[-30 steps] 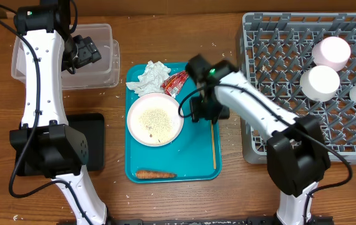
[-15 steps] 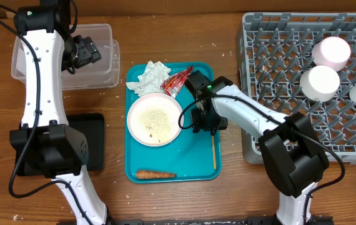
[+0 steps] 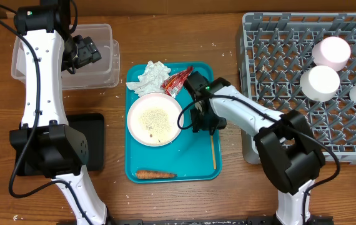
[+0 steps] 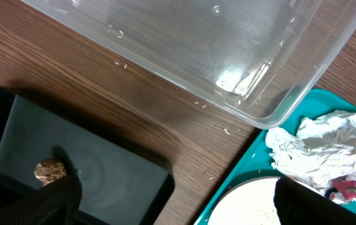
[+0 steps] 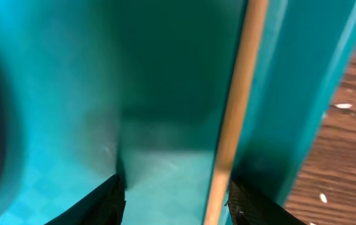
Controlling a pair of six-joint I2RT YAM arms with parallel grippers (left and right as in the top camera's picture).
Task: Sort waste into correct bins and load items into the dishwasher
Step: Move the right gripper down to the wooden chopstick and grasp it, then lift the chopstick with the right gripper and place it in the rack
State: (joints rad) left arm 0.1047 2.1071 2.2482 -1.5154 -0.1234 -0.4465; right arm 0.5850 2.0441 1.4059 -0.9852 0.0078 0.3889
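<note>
Plastic, paper and wood
Glossy clear plastic tub [image 4: 197, 37], smooth black tray [image 4: 103, 181], crumpled paper napkin [image 4: 328, 144], wood-grain table [image 4: 72, 75]; smooth teal plastic tray [image 5: 165, 75], pale wooden stick [image 5: 237, 94].

No words, numbers or signs can be read in any view. The red snack wrapper [image 3: 177, 82] on the teal tray [image 3: 197, 150] carries light markings, too small and blurred to make out

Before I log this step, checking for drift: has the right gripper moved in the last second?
Yes. In the overhead view the right gripper has come down lower over the teal tray.
</note>
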